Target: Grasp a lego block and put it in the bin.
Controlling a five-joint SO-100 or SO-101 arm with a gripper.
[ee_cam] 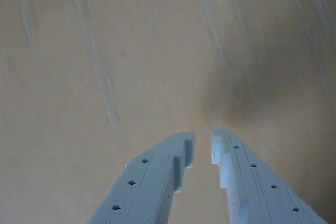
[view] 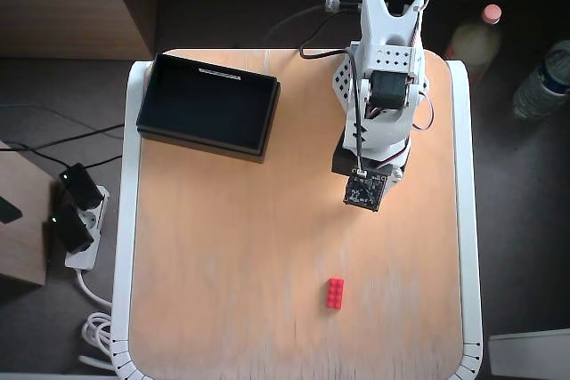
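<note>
Gripper [ee_cam: 203, 148] jaws stand narrowly parted, holding nothing, above bare tabletop [view: 223, 246]. Note the bin [view: 208, 103] far left in the overhead view. Steer toward the lego block [view: 335, 293], directly ahead, long axis running away from the arm.

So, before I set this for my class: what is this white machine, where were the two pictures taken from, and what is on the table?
The white machine is a small robot arm standing on a wooden table. One picture looks straight down from above. The other comes from a camera riding on the arm's wrist: the two pale prongs are its gripper, with a narrow gap between the tips and nothing in it. It holds nothing. On the table lie a small red lego block near the front and an empty black bin at the back left of the overhead view. The wrist view shows only bare tabletop.
</note>
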